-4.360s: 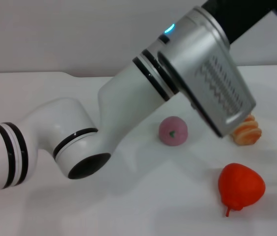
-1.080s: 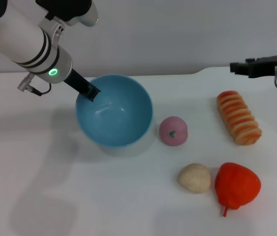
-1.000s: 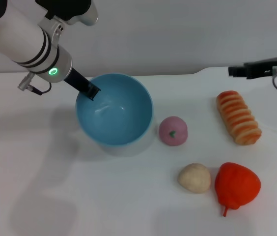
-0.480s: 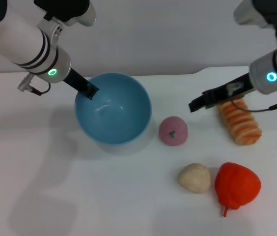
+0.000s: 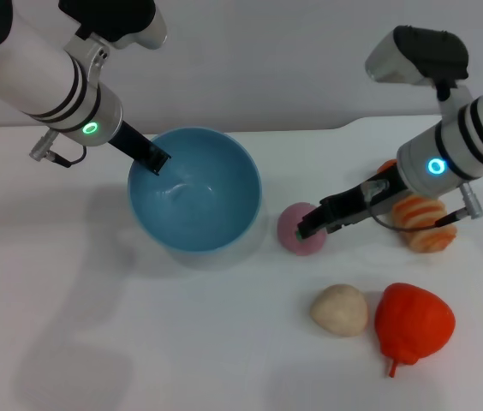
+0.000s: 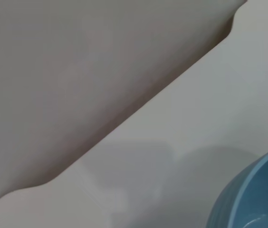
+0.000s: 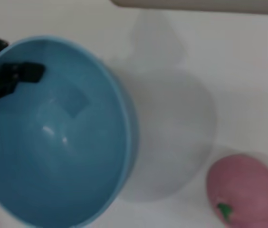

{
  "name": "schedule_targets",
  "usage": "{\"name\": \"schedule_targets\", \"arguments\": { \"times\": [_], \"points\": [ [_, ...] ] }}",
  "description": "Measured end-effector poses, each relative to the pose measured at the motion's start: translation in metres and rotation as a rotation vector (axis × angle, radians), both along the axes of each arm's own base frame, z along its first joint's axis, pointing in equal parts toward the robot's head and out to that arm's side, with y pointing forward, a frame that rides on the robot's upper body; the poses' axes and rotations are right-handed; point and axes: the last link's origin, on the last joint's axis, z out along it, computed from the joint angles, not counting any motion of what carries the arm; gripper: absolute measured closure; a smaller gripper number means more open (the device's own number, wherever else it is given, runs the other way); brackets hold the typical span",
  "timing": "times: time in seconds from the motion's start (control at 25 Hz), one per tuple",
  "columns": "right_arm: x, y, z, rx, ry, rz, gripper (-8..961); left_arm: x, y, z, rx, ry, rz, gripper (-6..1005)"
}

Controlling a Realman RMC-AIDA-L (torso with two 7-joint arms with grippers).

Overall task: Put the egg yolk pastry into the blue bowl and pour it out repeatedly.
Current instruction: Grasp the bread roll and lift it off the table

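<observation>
While the left claw [image 5: 158,160] grips the blue bowl [image 5: 195,199] by its rim, tilted and empty, the right claw [image 5: 308,227] hovers over the pink bun [image 5: 297,233]; whether it is wide or narrow I cannot tell. Nearer the front of the worktop [image 5: 139,342], the egg yolk pastry [image 5: 339,309] lies just beside a red fruit [image 5: 416,324].

blue bowl [image 5: 194,201] left | egg yolk pastry [image 5: 339,309] front right | strawberry [image 5: 414,324] just to its right

No text, label, brand, number or sign can be read anywhere in these views, neither on the robot arms nor on the objects.
</observation>
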Motion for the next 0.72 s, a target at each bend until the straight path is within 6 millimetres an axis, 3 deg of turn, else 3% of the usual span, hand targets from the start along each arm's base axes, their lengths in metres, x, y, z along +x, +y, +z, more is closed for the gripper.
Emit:
{"name": "schedule_targets", "arguments": {
  "times": [0.36,0.72],
  "points": [
    [0.003,-0.014,-0.004,-0.082,0.006,-0.078,527,0.000,0.001,0.000,0.006,-0.001,-0.004,1000],
    [0.026,-0.026,0.002,-0.117,-0.092,-0.164,527,0.001,0.001,0.000,0.006,0.000,-0.010,999]
  ]
}}
